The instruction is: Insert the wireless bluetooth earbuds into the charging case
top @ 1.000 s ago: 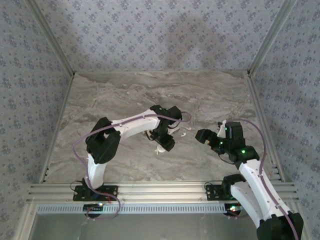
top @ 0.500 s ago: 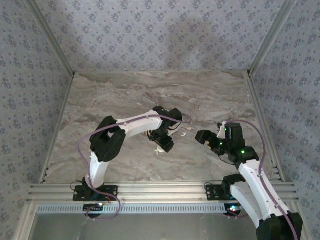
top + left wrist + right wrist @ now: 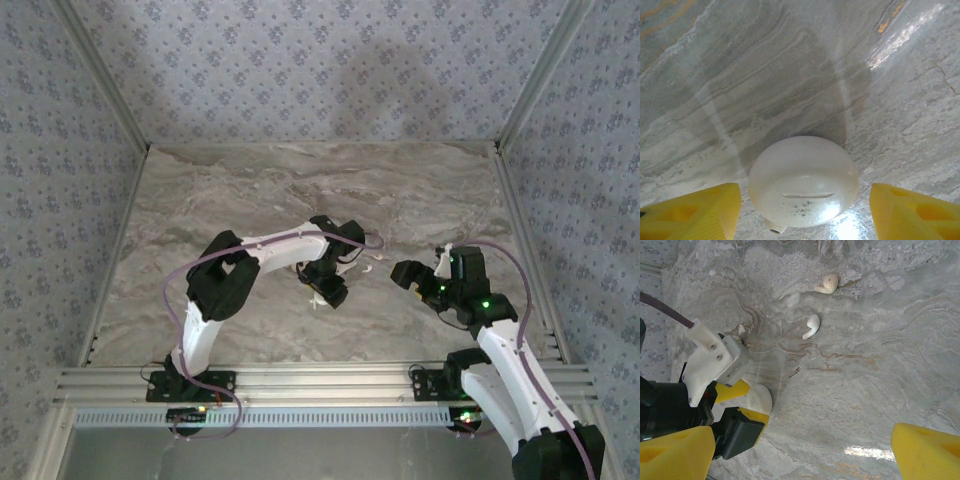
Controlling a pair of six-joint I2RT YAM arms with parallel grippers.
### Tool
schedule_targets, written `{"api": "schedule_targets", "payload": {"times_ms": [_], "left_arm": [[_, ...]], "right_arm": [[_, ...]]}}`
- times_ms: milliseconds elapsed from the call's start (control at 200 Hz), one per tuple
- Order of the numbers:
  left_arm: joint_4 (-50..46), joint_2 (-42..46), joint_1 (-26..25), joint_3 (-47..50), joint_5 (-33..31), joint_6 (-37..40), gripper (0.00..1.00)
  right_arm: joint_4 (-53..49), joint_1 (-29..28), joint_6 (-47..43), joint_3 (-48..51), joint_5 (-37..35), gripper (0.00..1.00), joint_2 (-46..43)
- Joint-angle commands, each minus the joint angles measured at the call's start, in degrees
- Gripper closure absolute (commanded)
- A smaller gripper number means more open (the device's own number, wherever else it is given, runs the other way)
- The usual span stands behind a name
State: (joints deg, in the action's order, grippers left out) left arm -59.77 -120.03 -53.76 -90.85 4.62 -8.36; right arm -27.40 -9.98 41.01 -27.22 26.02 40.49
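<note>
Grey veined marble-look tabletop, patterned walls around, perhaps aluminium rail along near edge

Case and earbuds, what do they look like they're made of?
Case: probably smooth, glossy moulded plastic, cream-white. A bright highlight sits on its rounded shell, and a thin slot is pressed into it. Earbuds: likely hard white plastic, slightly shiny, with curved one-piece shapes. They are too small to judge the finish further.
</note>
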Motion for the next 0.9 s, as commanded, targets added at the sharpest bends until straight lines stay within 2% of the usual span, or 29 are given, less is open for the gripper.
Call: {"api": "schedule_targets", "payload": {"times_ms": [0,255,395,545,894], "left_arm": [[0.0,-0.6,-0.2,-0.5,1.1,0.8,0.33],[0.5,-1.3,-0.1,0.1,0.9,1.1,0.43],[0.6,-1.5,-0.1,0.5,0.3,1.2,0.43],[0.0,-1.8,-0.1,0.7,-0.3,1.5,0.39],[1.3,-1.7,-0.1,2.8,-0.3,1.6,0.41]], "right_arm": [[0.0,0.4,0.6,0.3,0.9,0.07,-0.5],[-0.2,0.6,0.8,0.2,1.0,0.08,-0.4],[-0.1,0.7,0.8,0.2,1.0,0.08,-0.3],[0.1,0.8,0.8,0.2,1.0,0.08,0.3],[0.9,1.0,0.8,0.3,1.2,0.08,1.3]]}}
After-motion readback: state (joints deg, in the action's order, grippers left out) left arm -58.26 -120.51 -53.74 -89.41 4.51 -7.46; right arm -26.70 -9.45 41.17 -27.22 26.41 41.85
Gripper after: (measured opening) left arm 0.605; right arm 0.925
